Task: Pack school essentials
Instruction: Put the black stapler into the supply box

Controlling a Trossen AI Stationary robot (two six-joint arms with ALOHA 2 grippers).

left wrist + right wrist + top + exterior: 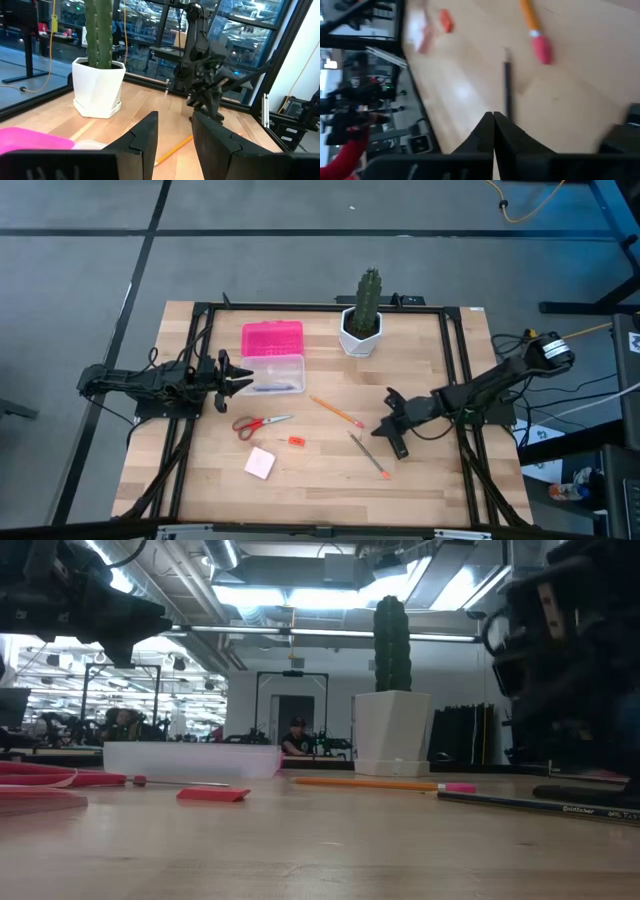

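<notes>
Right tool sits low over the worktop with its fingers pressed together on nothing, just beside the upper end of a thin dark pen. That pen lies slanted, its orange tip toward the front edge. The orange pencil, with a pink eraser end, lies slanted near the middle of the worktop, between the right tool and the clear box. Farther left lies the tiny orange-red piece, then the red-handled scissors and, near the front, the pink square pad. All of these rest loose on the wood, none in the box.

Left tool is level with the clear box at its left side, fingers apart and empty. The pink lid lies behind the box. A cactus in a white pot stands at the back of the worktop.
</notes>
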